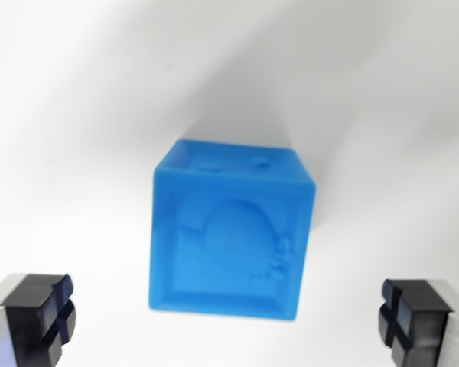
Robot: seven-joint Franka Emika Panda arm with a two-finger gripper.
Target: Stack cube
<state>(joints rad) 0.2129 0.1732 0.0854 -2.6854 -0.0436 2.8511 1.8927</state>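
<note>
I see the blue cube (231,233) centred between my gripper (228,321) fingertips, jaws spread wide and holding nothing, each pad well clear of the cube's sides.

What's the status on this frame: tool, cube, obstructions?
Tool open, fingers either side, not touching. Blue cube centred on white surface. No second cube or obstruction in view.

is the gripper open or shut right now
Open. The gripper has its two black fingertips far apart at the wrist view's lower corners, with the blue cube between them, untouched.
</note>
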